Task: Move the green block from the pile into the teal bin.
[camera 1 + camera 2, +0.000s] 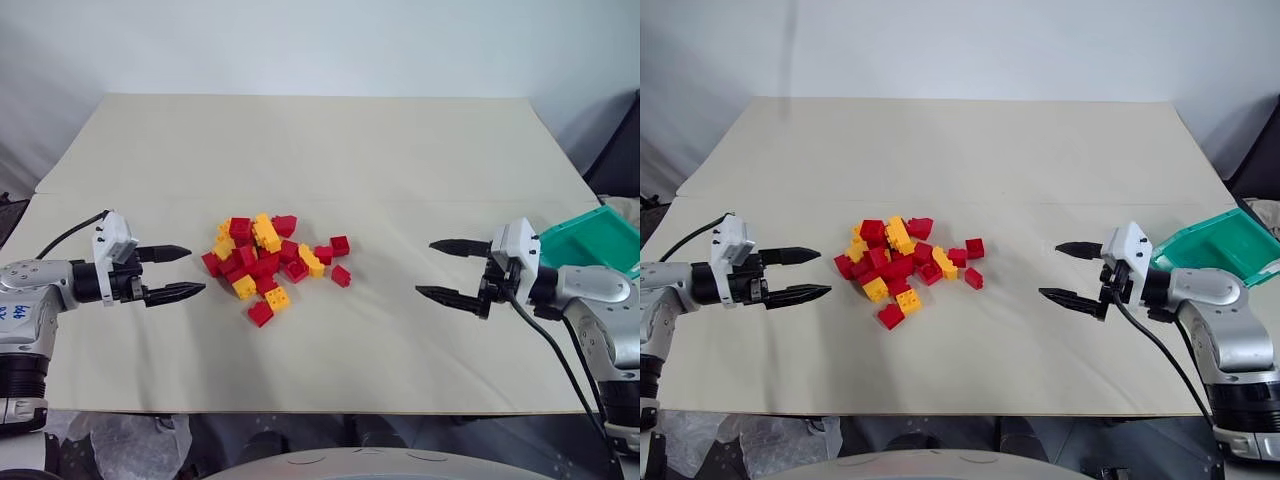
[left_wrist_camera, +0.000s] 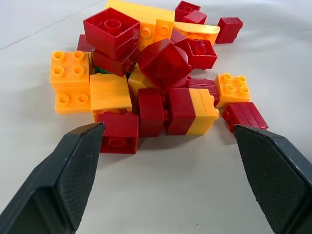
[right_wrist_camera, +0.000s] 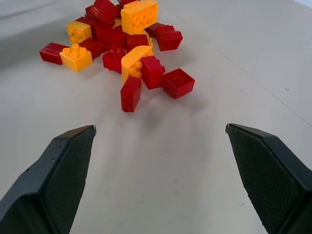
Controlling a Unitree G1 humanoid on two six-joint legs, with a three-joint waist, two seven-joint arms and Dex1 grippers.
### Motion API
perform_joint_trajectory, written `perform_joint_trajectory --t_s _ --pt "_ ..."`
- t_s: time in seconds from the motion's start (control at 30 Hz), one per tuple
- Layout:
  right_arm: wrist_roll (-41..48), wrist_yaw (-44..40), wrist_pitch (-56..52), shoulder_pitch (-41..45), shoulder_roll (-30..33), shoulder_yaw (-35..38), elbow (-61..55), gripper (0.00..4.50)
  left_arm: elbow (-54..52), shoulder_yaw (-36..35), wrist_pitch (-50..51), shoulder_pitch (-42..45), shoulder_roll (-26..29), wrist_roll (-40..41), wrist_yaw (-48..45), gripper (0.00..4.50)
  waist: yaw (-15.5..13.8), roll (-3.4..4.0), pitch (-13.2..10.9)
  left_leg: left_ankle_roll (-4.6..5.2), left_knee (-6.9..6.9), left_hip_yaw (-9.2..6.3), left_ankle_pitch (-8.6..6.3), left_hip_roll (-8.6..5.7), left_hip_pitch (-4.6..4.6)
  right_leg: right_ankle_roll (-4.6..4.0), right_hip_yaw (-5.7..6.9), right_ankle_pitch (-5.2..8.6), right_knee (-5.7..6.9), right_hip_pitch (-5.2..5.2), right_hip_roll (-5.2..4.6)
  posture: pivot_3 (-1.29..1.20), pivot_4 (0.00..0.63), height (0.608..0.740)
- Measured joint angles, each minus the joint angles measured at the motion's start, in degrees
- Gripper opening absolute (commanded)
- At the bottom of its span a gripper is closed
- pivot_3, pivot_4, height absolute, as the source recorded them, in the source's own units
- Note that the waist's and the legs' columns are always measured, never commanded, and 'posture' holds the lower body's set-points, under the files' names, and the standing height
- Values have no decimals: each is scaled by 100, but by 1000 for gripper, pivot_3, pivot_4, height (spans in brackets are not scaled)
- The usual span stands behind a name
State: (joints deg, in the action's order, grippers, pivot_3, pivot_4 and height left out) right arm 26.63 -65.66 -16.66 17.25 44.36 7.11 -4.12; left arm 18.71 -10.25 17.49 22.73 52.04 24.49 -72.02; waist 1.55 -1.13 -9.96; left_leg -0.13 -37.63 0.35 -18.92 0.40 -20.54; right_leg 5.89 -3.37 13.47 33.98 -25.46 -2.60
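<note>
Both arms are reaching in level over the table (image 1: 330, 140), one from each side edge, with the pile (image 1: 268, 262) lying between them near the middle of the surface. The left gripper (image 1: 174, 272) is pointing inward from the left edge, its tips hanging just short of the heap's nearest bricks; its two black fingers (image 2: 73, 170) are spread as wide as they go and are holding nothing and touching nothing. The right gripper (image 1: 446, 270) is pointing inward from the right edge, well apart from the heap, its jaws likewise standing fully apart and empty. The fingers are tapering to blunt wedges, and their inner faces are showing a fine knurled, diamond-patterned grip surface. The pile is a loose jumble of glossy red and yellow plastic bricks with round studs, some lying upside down with hollow undersides showing, some stacked, a few red ones strewn off toward the right side. The green block (image 2: 100, 71) is peeking out as only a thin dark-green sliver in the left wrist view, buried in the heap between a yellow studded brick and the red bricks beside it. The teal bin (image 1: 590, 238) is sitting at the table's right edge, behind the right arm, a shallow smooth plastic tray with low walls.
</note>
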Motion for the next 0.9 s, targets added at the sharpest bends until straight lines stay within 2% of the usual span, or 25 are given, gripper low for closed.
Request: perform_joint_trajectory --t_s 0.13,0.27,0.4,0.57,0.73,0.9 --pt "-7 35 1 28 -90 -5 12 4473 -2 -3 -96 11 -25 0 -11 4500 2 0 0 0 -3 1 0 0 0 0 0 0 2 0 -1 0 150 740" --pt "-2 119 -20 29 -227 -42 -32 4473 -55 -97 484 224 -160 107 455 4500 -1 0 0 1 -12 -2 -1 -1 -4 3 1 -2 9 0 5 0 150 740" --pt "18 195 -90 29 -273 -56 -121 4473 -323 -151 472 202 -199 110 505 4500 0 0 0 1 -12 -2 -1 -4 -5 4 -1 -2 8 0 -1 0 150 740" --pt "124 354 -145 53 -535 -111 -400 4500 -713 83 490 242 -537 241 196 3317 -2 0 0 1 -16 -3 -1 -4 -6 4 0 -2 11 0 2 0 150 740" --pt "278 462 -331 50 -686 -211 -632 4500 -631 580 300 652 -832 82 -8 1697 -8 0 0 2 -30 -5 -1 -11 -11 6 1 -3 15 0 6 0 150 740" --pt "291 612 -338 12 -847 -231 -754 4500 -15 1147 50 1382 -1277 -269 -179 108 -29 0 0 4 -48 -4 -2 -43 -18 15 0 -8 19 1 5 0 150 740"
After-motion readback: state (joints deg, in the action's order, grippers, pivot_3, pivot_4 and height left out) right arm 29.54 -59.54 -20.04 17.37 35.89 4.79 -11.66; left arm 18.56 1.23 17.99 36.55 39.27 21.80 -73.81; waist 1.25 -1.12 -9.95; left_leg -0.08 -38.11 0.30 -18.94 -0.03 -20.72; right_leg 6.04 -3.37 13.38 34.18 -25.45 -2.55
